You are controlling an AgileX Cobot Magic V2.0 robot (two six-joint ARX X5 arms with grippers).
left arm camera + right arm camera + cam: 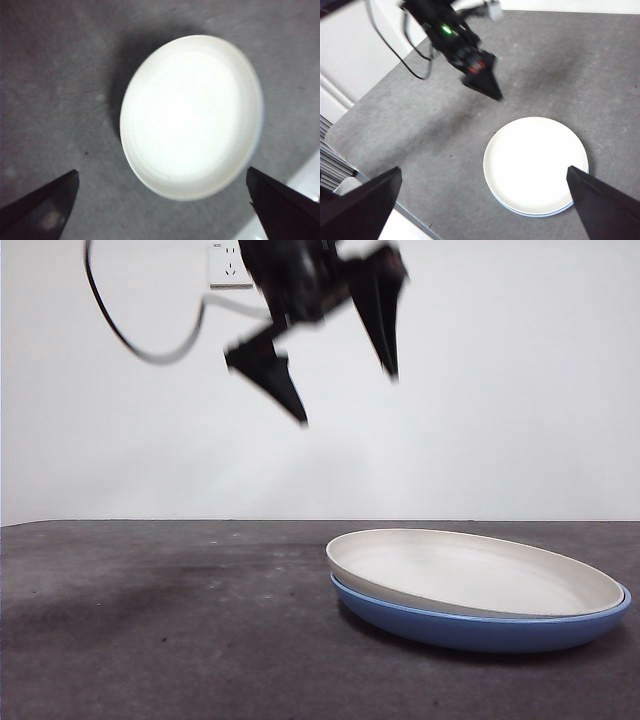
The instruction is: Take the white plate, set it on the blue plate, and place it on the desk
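The white plate (470,575) is seen stacked on the blue plate (480,628) on the desk (160,620). The left gripper (340,370) is held high above, jaws wide apart and empty; the right gripper (480,200) likewise. If the white rim is gripped too low, the blue plate could be dragged along.

The white plate (470,575) is covering nearly all of the blue plate (480,628); only the blue underside and rim are showing in the front view, and a thin blue sliver (530,214) in the right wrist view. In the left wrist view, glare is washing out the white plate (192,115), and the blue plate cannot be made out. The left gripper (345,360) is appearing motion-blurred, its body being cut off by the top edge. The right gripper's (485,210) jaws are being cropped at the bottom edge.
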